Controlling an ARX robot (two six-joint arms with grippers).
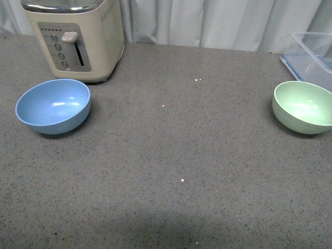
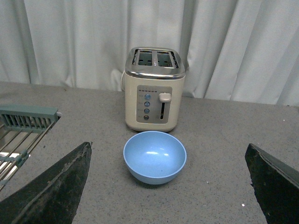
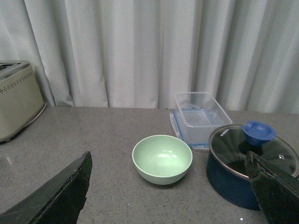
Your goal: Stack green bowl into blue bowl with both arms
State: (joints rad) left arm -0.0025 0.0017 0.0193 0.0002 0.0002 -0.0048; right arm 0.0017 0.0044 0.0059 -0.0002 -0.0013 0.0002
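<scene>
The light blue bowl (image 1: pixel 53 105) stands upright and empty at the left of the counter, in front of the toaster. The pale green bowl (image 1: pixel 303 106) stands upright and empty at the far right. Neither arm shows in the front view. In the left wrist view the blue bowl (image 2: pixel 154 156) lies ahead of my open left gripper (image 2: pixel 168 186), whose black fingers (image 2: pixel 56 186) stand wide apart and clear of it. In the right wrist view the green bowl (image 3: pixel 162 158) lies ahead of my open right gripper (image 3: pixel 168 189), its fingers (image 3: pixel 58 193) wide apart, touching nothing.
A cream toaster (image 1: pixel 78 39) stands behind the blue bowl. A clear plastic container (image 3: pixel 201 114) sits behind the green bowl, and a dark blue pot with a glass lid (image 3: pixel 247 163) stands beside it. A dish rack (image 2: pixel 21 135) lies off the counter's left. White curtains hang behind.
</scene>
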